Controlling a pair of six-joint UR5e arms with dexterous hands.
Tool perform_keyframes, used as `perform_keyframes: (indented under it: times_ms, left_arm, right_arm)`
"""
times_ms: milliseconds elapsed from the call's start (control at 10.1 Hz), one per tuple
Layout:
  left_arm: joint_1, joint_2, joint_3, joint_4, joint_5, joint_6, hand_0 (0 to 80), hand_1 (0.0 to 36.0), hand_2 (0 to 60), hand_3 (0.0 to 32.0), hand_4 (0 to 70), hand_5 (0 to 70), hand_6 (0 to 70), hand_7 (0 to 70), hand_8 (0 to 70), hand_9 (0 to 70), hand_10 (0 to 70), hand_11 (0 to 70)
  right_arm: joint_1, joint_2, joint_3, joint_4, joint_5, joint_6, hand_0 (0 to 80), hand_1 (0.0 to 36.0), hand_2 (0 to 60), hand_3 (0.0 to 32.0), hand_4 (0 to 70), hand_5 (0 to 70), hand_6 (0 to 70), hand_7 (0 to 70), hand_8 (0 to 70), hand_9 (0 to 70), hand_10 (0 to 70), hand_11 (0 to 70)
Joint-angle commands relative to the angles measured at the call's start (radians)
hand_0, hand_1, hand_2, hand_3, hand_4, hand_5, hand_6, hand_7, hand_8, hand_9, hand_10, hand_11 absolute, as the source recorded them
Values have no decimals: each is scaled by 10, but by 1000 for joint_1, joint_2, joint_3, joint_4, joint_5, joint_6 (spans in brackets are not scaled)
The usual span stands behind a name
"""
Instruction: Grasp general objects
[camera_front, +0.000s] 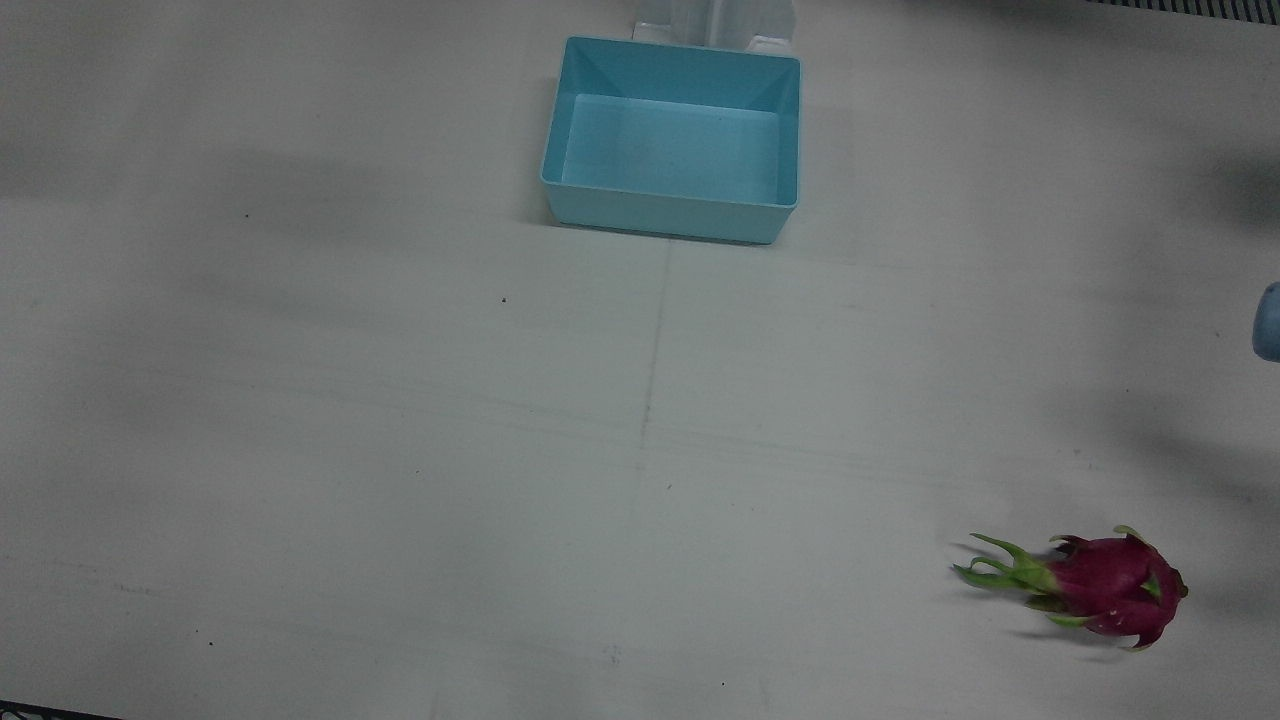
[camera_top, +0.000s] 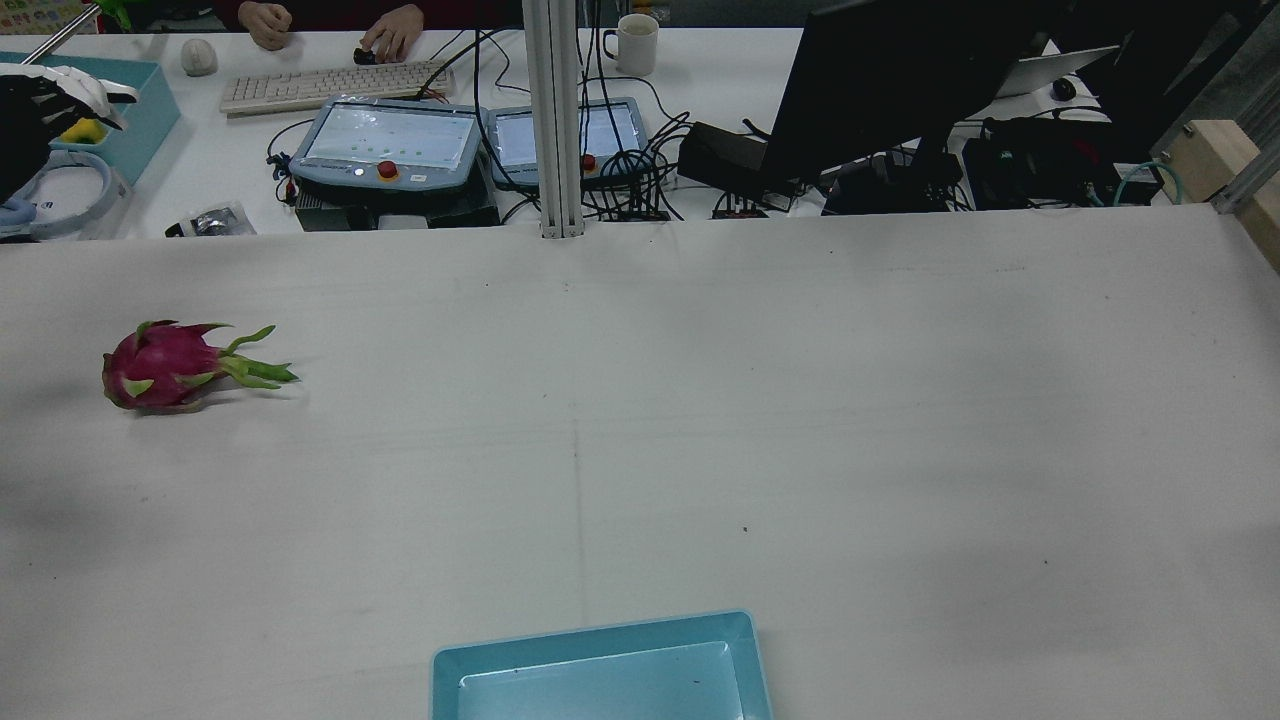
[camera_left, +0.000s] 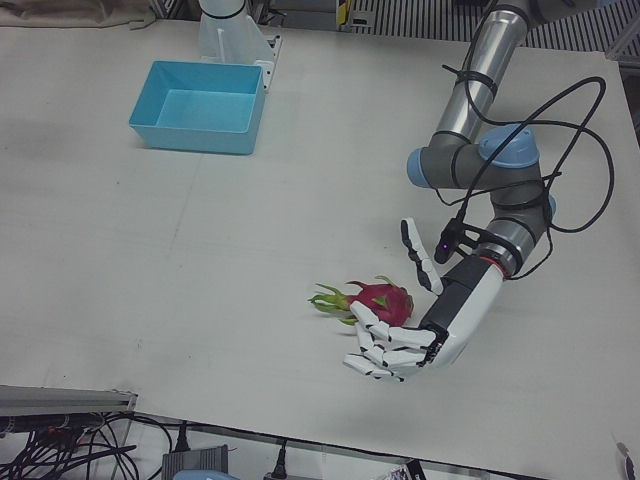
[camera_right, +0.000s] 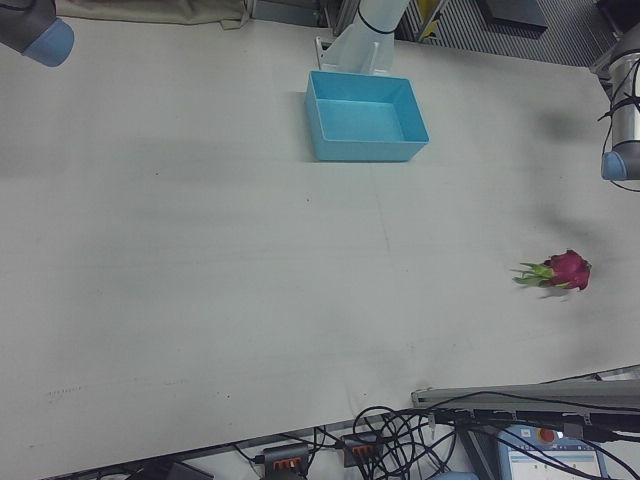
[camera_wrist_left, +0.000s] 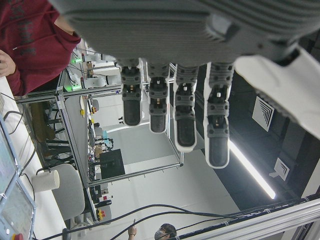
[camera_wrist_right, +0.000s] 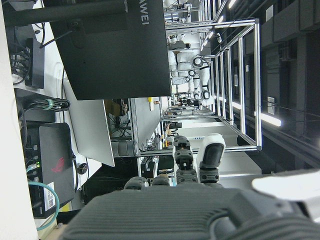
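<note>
Left-front view: my left hand (camera_left: 400, 345) hovers by the dragon fruit (camera_left: 382, 299), fingers spread, holding nothing.

Approach step, as I judge it, with the grasp not yet made. The fruit lies on its side on the white table (camera_left: 200, 260), green tips pointing toward the middle, well apart from the blue bin (camera_left: 198, 121). My palm looks raised above the table beside the fruit; whether any fingertip touches it I cannot tell. Next I would lower over the red body and close evenly, since it may roll. My right hand (camera_wrist_right: 195, 165) shows only in its own camera, some fingers extended, nothing seen in it.
</note>
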Motion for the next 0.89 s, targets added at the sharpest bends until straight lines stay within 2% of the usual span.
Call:
perform_keyframes:
  times_ms: [0,99,198,297,396,495,594,792]
  left_arm:
    - [-41,52,-6,-56,5,35,509,26,0,0,237,172,380,291,225,89,159,236]
    - [-50,57,-9,-67,-1,85,575,138,0,0,94,88,227,170,123,20,80,133]
    - [-177,49,-94,26,108,242,620,204,0,0,27,53,154,134,84,12,48,94]
    - [-282,46,-211,131,288,358,567,146,0,0,56,78,134,144,70,14,40,77]
    - [-315,45,-266,176,328,415,524,85,0,0,151,134,159,174,81,20,40,69]
    - [-321,46,-288,203,328,449,523,68,0,0,204,176,202,221,106,30,46,76]
    - [-327,52,-304,229,328,486,492,44,0,0,175,138,190,212,111,28,59,92]
    - [-325,49,-331,317,328,613,489,49,0,0,169,130,182,210,107,28,64,99]
  right_arm:
    - [0,0,-1,0,-1,1,0,0,0,0,0,0,0,0,0,0,0,0]
    - [0,0,0,0,0,-1,0,0,0,0,0,0,0,0,0,0,0,0]
    - [0,0,0,0,0,1,0,0,0,0,0,0,0,0,0,0,0,0]
    - [0,0,-1,0,0,1,0,0,0,0,0,0,0,0,0,0,0,0]
    - [0,0,-1,0,0,1,0,0,0,0,0,0,0,0,0,0,0,0]
    - [0,0,-1,0,0,1,0,0,0,0,0,0,0,0,0,0,0,0]
    - [0,0,-1,0,0,1,0,0,0,0,0,0,0,0,0,0,0,0]
    - [0,0,-1,0,0,1,0,0,0,0,0,0,0,0,0,0,0,0]
